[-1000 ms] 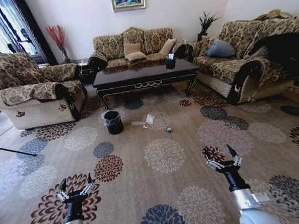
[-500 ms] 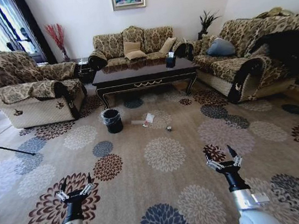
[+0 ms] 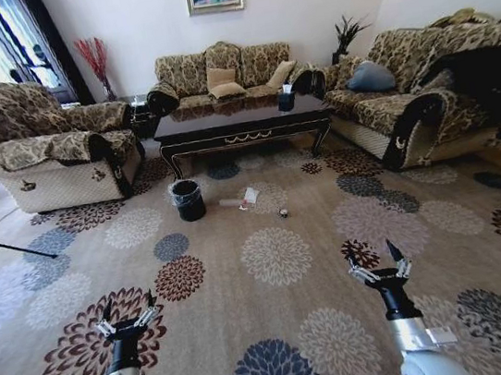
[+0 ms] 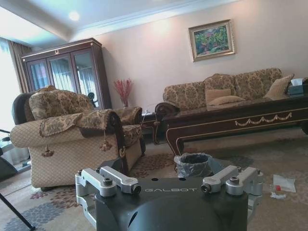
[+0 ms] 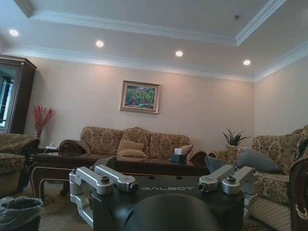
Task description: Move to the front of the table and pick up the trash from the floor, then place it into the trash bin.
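The dark glossy table (image 3: 242,125) stands far ahead between the sofas. On the patterned floor (image 3: 277,256) in front of it lie the trash: a crumpled white paper (image 3: 250,198), a thin clear piece (image 3: 230,205) beside it, and a tiny scrap (image 3: 283,213). The black trash bin (image 3: 188,201) with a clear liner stands just left of them. My left gripper (image 3: 129,316) and right gripper (image 3: 379,268) hover open and empty over the carpet, well short of the trash. The left wrist view shows the bin (image 4: 195,164), the paper (image 4: 284,183) and the table (image 4: 231,120).
An armchair (image 3: 51,160) stands at the left, a sofa (image 3: 224,77) behind the table and another sofa (image 3: 425,98) at the right. A black tissue box (image 3: 286,101) sits on the table. A dark tripod leg (image 3: 7,248) crosses the floor at the far left.
The whole head view has shifted slightly, so the camera has moved. Both grippers stay open in the same pose, and the trash and bin lie as before.
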You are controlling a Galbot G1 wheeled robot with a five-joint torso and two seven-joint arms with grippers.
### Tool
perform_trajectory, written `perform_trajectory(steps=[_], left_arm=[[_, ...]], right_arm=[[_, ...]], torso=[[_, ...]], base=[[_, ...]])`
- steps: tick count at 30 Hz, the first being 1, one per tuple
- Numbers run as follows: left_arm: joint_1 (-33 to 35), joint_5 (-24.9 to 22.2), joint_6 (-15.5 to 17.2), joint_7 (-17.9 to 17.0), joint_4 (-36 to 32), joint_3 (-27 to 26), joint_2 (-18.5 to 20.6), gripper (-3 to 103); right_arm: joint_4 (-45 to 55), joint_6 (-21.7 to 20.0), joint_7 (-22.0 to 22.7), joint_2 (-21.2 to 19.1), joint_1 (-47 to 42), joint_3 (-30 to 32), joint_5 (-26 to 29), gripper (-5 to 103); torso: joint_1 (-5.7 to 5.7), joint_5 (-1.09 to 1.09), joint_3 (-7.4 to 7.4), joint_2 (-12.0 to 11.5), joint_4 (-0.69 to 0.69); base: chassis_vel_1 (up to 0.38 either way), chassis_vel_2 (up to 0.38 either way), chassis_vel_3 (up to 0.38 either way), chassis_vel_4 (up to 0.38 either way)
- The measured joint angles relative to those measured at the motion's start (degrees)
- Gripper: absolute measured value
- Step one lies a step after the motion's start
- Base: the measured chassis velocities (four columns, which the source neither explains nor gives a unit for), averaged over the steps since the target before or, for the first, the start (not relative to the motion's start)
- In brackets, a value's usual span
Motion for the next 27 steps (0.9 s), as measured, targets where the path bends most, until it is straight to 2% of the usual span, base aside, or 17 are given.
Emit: perform_trajectory(steps=[6, 10, 15, 27], left_arm=[[0.63, -0.21, 0.08, -0.21, -2.02, -0.24, 0.13, 100], [1.6, -2.14, 1.39, -0.36, -8.25, -0.81, 0.39, 100], [2.28, -2.98, 2.25, -0.38, -12.2, -1.12, 0.51, 100], [2.22, -4.06, 2.81, -0.38, -13.34, -1.38, 0.48, 100]], right_arm=[[-0.17, 0.61, -0.82, 0.0, -0.1, 0.0, 0.09, 100], [0.36, 1.77, -0.99, -0.02, 0.3, 0.63, -0.04, 100], [2.38, 2.43, -1.42, -0.39, 1.04, 2.03, -0.45, 100], [1.44, 3.03, -1.5, -0.16, 1.14, 1.15, -0.91, 100]], torso=[[-0.4, -0.01, -0.74, -1.15, 0.0], [-0.85, 0.02, -1.42, -2.26, -0.01], [-1.21, 0.0, -2.14, -3.36, 0.01], [-2.16, 0.0, -3.79, -5.97, -0.01]], base=[[0.0, 0.0, 0.0, 0.0], [0.0, 0.0, 0.0, 0.0], [0.0, 0.0, 0.0, 0.0], [0.0, 0.0, 0.0, 0.0]])
